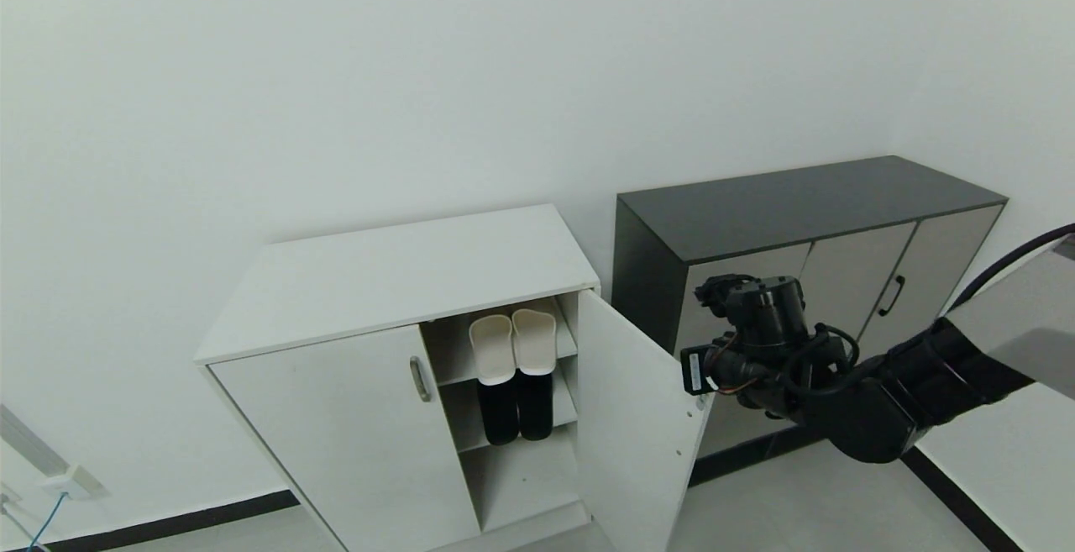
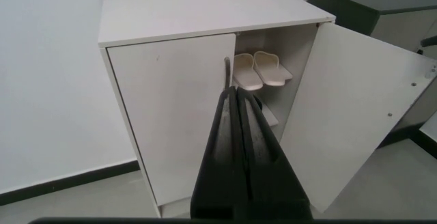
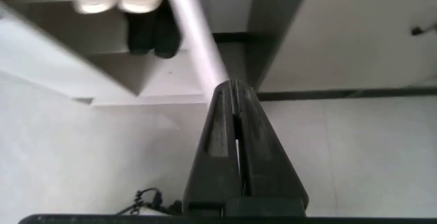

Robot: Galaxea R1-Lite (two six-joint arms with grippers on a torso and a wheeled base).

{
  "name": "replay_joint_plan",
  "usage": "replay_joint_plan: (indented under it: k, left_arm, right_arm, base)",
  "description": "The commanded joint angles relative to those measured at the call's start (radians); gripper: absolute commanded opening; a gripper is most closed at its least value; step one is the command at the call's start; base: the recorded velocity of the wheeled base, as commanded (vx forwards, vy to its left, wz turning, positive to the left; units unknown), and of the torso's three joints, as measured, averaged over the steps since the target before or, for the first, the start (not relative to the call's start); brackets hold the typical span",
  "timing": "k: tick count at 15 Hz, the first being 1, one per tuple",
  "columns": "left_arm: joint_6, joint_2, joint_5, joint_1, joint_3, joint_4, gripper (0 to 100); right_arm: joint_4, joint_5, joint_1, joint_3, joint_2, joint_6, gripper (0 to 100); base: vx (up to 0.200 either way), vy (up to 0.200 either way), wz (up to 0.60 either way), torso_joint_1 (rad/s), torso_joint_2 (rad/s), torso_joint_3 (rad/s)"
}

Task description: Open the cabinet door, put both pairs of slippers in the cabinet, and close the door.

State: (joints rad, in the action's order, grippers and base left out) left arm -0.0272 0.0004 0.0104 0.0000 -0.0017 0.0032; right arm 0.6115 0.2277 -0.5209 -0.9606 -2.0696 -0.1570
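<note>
Dark sideboard (image 1: 806, 207) against white wall (image 1: 336, 73)

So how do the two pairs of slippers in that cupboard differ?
The white pair sits on the upper shelf, the black pair on the shelf below. The white pair is cream-coloured, the black pair dark. Both sit side by side inside the white cabinet, past its open door.

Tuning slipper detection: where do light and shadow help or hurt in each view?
Head view: white slippers well lit, black slippers in shadow. Right wrist view: door edge glares white. Left wrist view: white slippers evenly lit.
</note>
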Motion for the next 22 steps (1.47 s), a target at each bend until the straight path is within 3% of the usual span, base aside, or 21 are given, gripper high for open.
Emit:
replay_joint_plan:
  k: [1,5,11,13,22]
  left_arm:
    - [0.000,0.001,0.000,0.000,0.000,0.000,0]
    - [-0.002,0.001,0.000,0.000,0.000,0.000,0]
    - [-0.002,0.001,0.006,0.000,0.000,0.000,0]
    - [-0.002,0.001,0.006,0.000,0.000,0.000,0]
    - [-0.002,0.001,0.008,0.000,0.000,0.000,0]
  right_arm:
    - [0.001,-0.002,0.032,-0.024,-0.064,-0.001,0]
    - [0.001,-0.002,0.013,-0.018,-0.076,0.001,0]
    - [0.001,-0.005,-0.128,0.057,0.006,-0.021,0]
    - [-0.001,-0.076,-0.151,0.074,0.046,-0.067,0]
    - [0.002,-0.096,-0.126,0.097,0.091,-0.033,0]
  base:
    - [0.000,0.000,0.00,0.000,0.00,0.000]
    - [0.000,0.000,0.00,0.000,0.00,0.000]
    - [0.000,0.000,0.00,0.000,0.00,0.000]
    - [0.000,0.000,0.00,0.000,0.00,0.000]
    - [0.000,0.000,0.00,0.000,0.00,0.000]
